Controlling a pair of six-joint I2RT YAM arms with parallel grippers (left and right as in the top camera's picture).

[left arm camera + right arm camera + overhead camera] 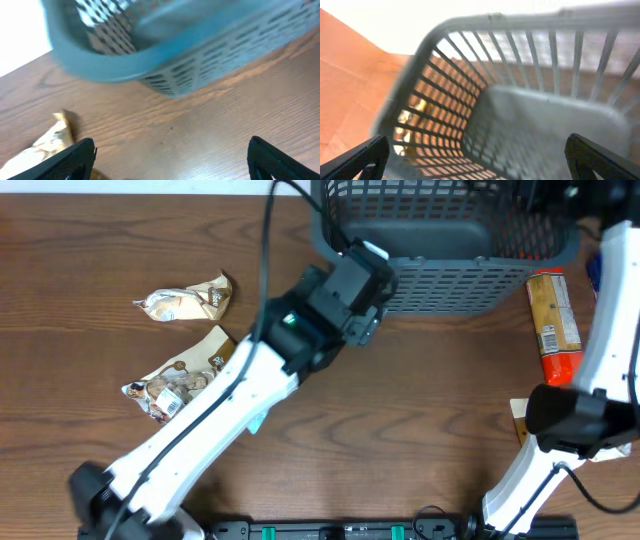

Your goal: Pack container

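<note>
White and smooth-shelled, the left arm [200, 430] rises closest to the overhead camera. It slants from the table's near left corner to the basket's near left corner, where its black head hides the left gripper [172, 162] from above. Only the left wrist view shows those jaws: two black fingers [75, 160] sit at the lower corners, wide apart, with bare wood grain between them and nothing held. The right gripper [480, 165] also shows clearly only in its own wrist view. Its dark fingers [357, 160] are spread wide and empty above the inside of the basket [450, 275].

The basket stands at the far edge of the table [430, 380], right of middle, cut off by the top of the overhead view. It is grey-blue plastic, rectangular with rounded corners, a thick smooth rim, lattice walls of thin bars and a solid floor. In the right wrist view the brown wood shows through the gaps.

On the table's left half lie two crinkled, foil-like snack bags: a crumpled packet [185, 300], beige and silvery, and a second packet [180, 380] nearer the near edge, just beside the arm. The left wrist view catches only a blurred tan scrap of one; which one I cannot tell. Only the overhead view shows a long flat orange packet [553, 325] just beside the basket's near right corner, with the right arm [560, 440] along the table's right edge.
</note>
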